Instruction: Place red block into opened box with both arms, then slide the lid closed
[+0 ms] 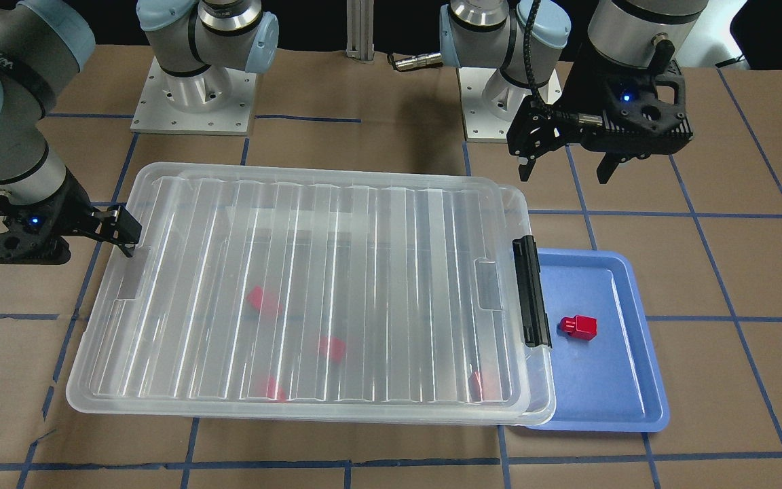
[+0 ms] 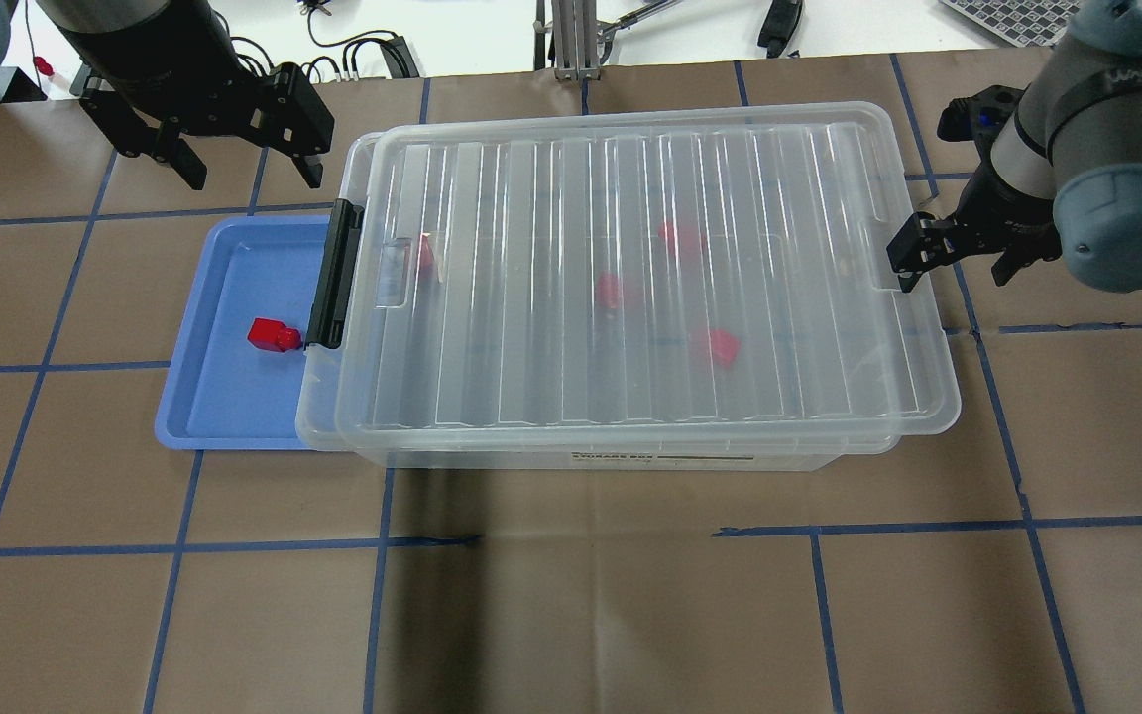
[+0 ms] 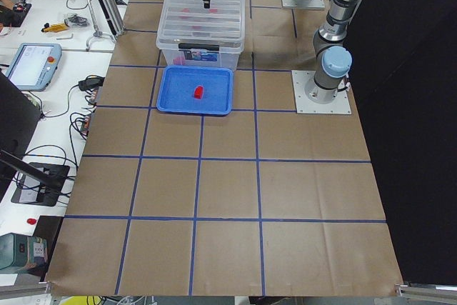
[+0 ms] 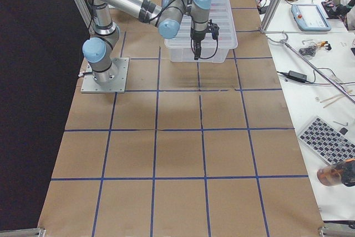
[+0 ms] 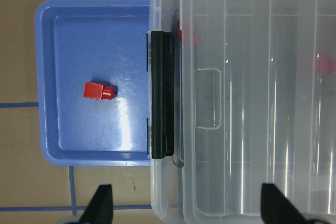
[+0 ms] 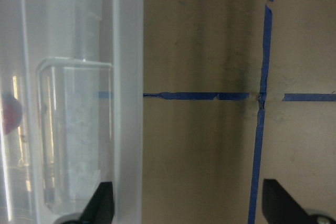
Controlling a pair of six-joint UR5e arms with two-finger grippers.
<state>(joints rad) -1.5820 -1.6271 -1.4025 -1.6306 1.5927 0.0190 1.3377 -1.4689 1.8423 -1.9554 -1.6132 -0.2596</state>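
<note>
The left wrist view shows the red block [image 5: 98,91] lying in the blue tray [image 5: 47,77] with its stub turned toward the black latch [image 5: 161,94] of the box [image 5: 163,192]. The block sits above the left one of the left tool's spread fingertips [image 5: 102,205], which hold nothing. The front view adds that this left tool [image 1: 564,173] hangs over the table [image 1: 737,272] at upper right, well apart from the block. The lid [image 2: 531,297] covers nearly the whole box, and four more red blocks [image 2: 720,347] show blurred beneath it. In the right wrist view the right tool [image 2: 953,260] is also spread. One finger [image 6: 102,203] is over the notch at the lid's short end and the other is over bare table. Whether it touches the lid I cannot tell.
</note>
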